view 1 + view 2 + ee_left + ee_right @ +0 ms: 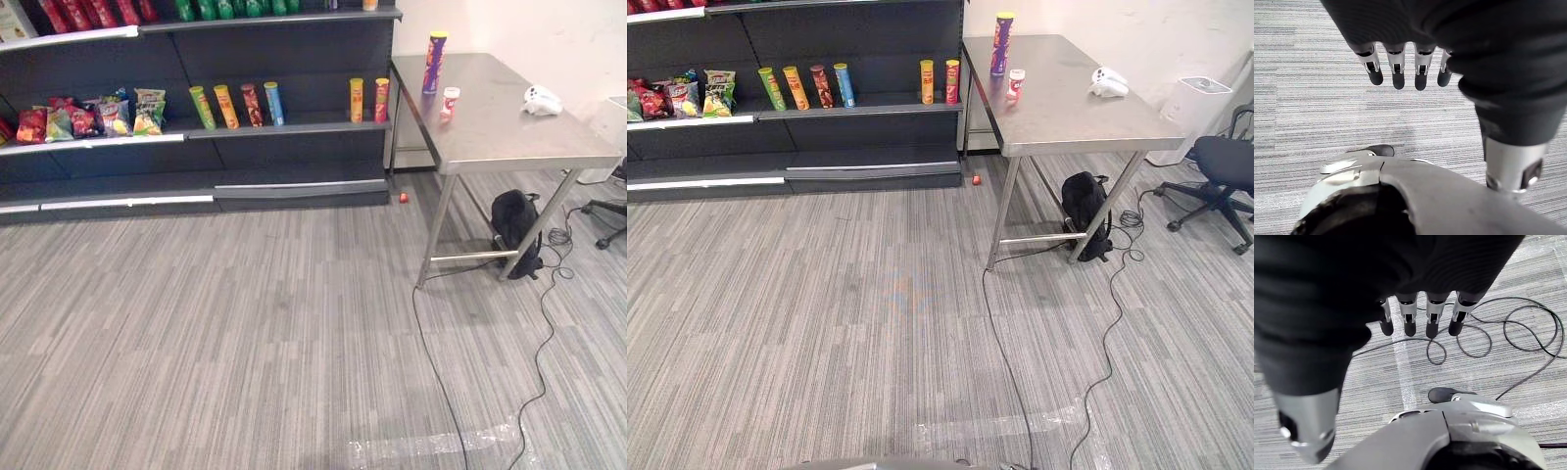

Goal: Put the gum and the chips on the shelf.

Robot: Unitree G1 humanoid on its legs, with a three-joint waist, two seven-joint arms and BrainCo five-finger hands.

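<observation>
A tall purple chips can (435, 64) stands upright at the far left corner of the steel table (509, 132). Just in front of it is a small red and white gum tub (450, 102). The dark shelf (284, 128) to the left of the table carries a row of chips cans and bags of snacks. My left hand (1398, 73) hangs over the grey carpet, fingers straight and holding nothing. My right hand (1432, 318) hangs the same way above the floor, open and empty. Both hands are far from the table.
A white controller-like object (542, 100) lies on the table's right side. A black backpack (515, 230) leans by the table legs. An office chair (1225, 166) stands at the right. A small red thing (403, 197) lies on the floor by the shelf base.
</observation>
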